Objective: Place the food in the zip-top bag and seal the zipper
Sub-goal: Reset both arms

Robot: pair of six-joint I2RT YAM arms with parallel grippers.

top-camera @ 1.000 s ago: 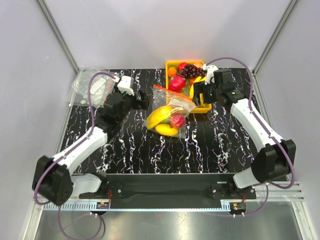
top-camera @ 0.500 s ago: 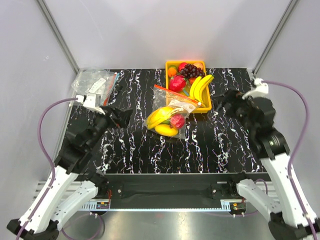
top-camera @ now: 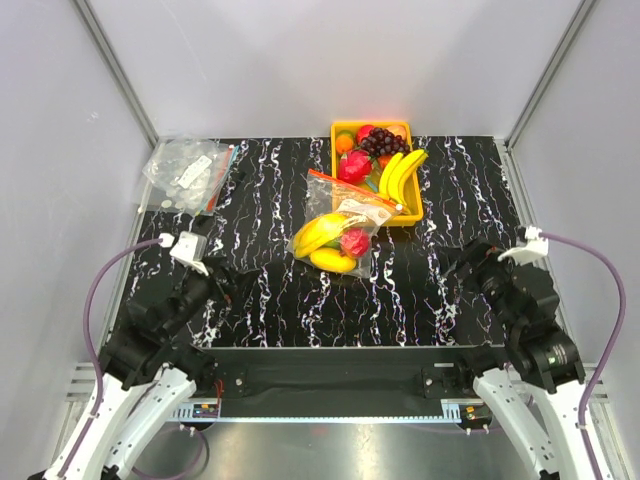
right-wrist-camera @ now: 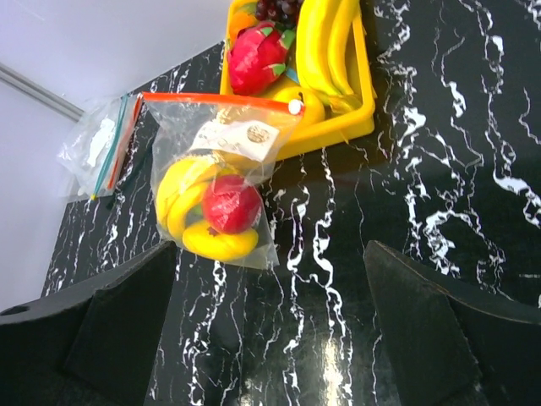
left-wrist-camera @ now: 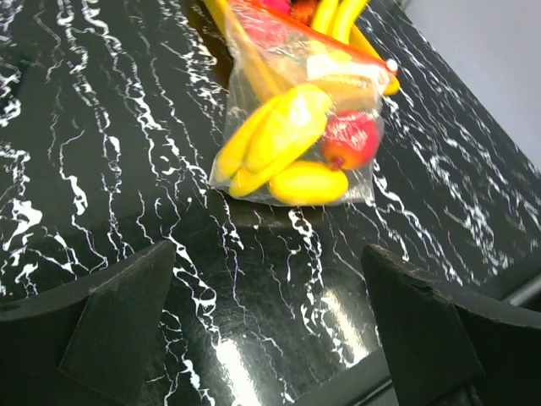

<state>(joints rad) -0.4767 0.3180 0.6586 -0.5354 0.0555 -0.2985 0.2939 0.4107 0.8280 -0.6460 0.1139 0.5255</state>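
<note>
The zip-top bag [top-camera: 338,238] lies mid-table with yellow bananas, a red fruit and a yellow fruit inside it [left-wrist-camera: 292,139] [right-wrist-camera: 211,203]. Its zipper [top-camera: 352,190] [right-wrist-camera: 215,99] runs straight across the mouth, against the tray, with a white slider at the tray end. More food lies in the yellow tray [top-camera: 403,218]: bananas, a dragon fruit and grapes. My left gripper [top-camera: 232,282] [left-wrist-camera: 270,330] hangs open near the table's front left, well short of the bag. My right gripper [top-camera: 455,265] [right-wrist-camera: 270,330] hangs open at the front right, also apart from it.
A pile of clear packets [top-camera: 187,170] [right-wrist-camera: 97,144] sits at the back left corner. Grey walls enclose the black marbled table [top-camera: 300,310] on three sides. The arm bases and a metal rail run along the near edge.
Both arms have drawn back from the bag and tray toward the near edge. The right gripper has opened wider and left the tray end of the zipper.
</note>
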